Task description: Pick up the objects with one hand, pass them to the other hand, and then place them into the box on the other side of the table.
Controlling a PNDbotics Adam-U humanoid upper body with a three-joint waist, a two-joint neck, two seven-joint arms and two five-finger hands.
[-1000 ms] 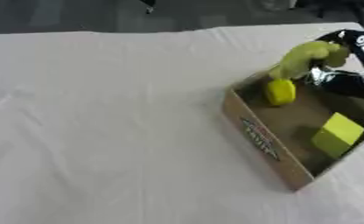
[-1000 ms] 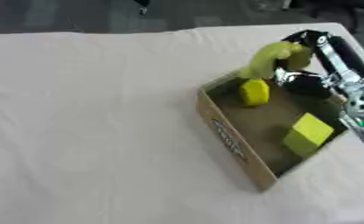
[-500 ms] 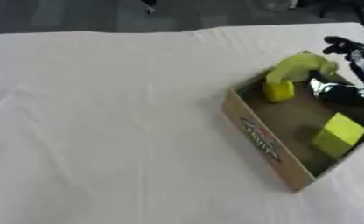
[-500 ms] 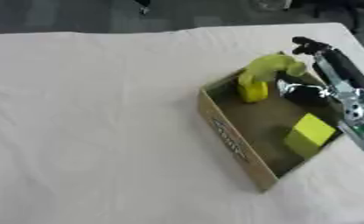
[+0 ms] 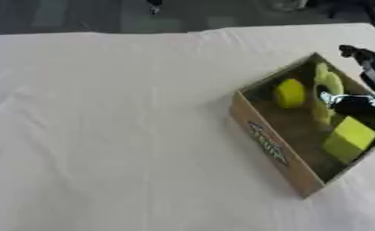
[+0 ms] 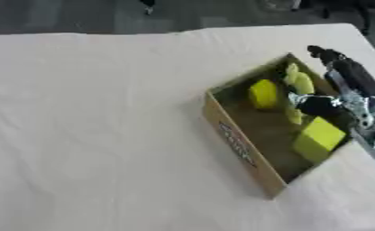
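Right hand (image 6: pixel 340 74) over the box (image 6: pixel 238 140) on the worktop (image 5: pixel 112 126); finger state cannot be told. Yellow-green items inside.

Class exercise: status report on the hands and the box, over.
Right robot hand over box, grip unclear. Left not in view. Three yellow-green objects inside. Nothing blocking.

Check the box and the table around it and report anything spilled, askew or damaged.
Nothing stands out. The cardboard box sits at an angle on the white cloth, undamaged, with a yellow round piece, a yellow-green block and a pale green object all inside. The right hand is at its far rim. Nothing has spilled.
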